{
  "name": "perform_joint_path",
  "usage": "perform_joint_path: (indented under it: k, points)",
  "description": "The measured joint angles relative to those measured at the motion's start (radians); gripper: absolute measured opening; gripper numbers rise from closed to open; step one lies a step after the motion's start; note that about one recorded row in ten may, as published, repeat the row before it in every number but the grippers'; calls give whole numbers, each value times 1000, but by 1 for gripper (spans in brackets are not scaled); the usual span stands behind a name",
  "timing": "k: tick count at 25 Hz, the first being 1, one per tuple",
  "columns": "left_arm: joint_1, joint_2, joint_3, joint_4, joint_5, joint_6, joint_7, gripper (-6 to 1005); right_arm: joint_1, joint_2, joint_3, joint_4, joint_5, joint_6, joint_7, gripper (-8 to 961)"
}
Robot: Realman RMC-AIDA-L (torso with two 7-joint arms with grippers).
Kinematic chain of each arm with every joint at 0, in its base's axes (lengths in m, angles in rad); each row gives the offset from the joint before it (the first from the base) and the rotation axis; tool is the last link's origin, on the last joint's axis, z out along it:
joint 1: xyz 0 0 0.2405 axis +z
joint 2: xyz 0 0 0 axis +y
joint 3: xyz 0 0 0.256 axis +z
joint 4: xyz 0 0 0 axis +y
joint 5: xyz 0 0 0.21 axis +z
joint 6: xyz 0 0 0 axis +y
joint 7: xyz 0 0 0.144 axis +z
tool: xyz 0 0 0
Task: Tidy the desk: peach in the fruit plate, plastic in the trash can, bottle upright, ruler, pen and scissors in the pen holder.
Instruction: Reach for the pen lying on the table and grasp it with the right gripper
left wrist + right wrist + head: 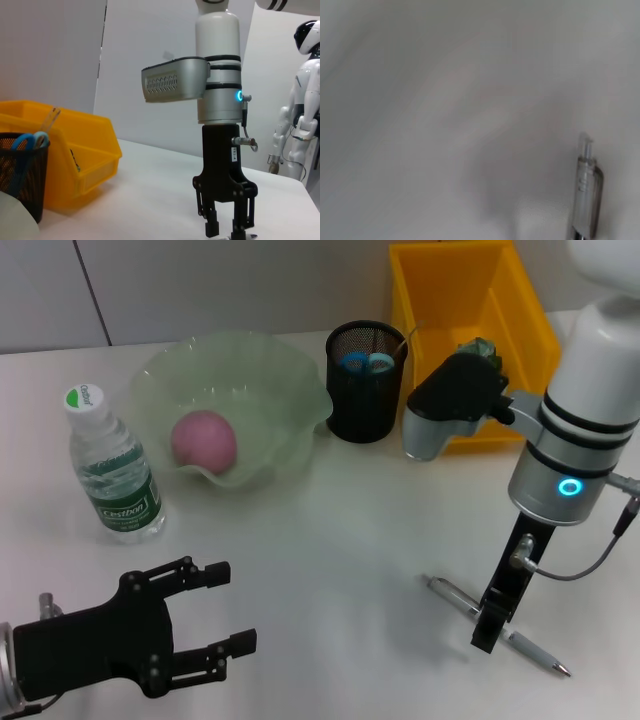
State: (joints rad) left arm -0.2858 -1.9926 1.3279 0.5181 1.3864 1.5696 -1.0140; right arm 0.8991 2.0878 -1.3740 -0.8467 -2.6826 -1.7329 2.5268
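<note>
A silver pen (540, 653) lies on the white table at the front right; it also shows in the right wrist view (586, 192). My right gripper (487, 640) stands upright over its middle, down at the table, fingers (212, 227) a little apart on either side of it. My left gripper (237, 608) is open and empty at the front left. A pink peach (203, 441) sits in the green fruit plate (290, 370). The water bottle (115, 472) stands upright. Blue-handled scissors (365, 362) and a clear ruler (50, 120) stand in the black mesh pen holder (366, 405).
The yellow bin (528, 315) stands at the back right, behind my right arm, with a crumpled greenish piece of plastic (482, 347) in it. The pen holder stands between the plate and the bin. A white humanoid robot (300, 110) stands beyond the table.
</note>
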Motion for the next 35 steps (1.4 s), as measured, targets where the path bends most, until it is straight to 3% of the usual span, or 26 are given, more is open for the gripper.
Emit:
perform_joint_path:
  k: [6, 13, 35]
  points:
    - [4, 0, 0, 0, 0, 0, 0, 793, 2, 0, -19, -1, 6, 8, -1, 509]
    - [6, 0, -1, 0, 0, 0, -4, 793, 2, -2, -111, -41, 1, 19, -4, 510]
    - [4, 5, -1, 0, 0, 0, -11, 794, -15, 0, -158, -62, 13, 34, -63, 509]
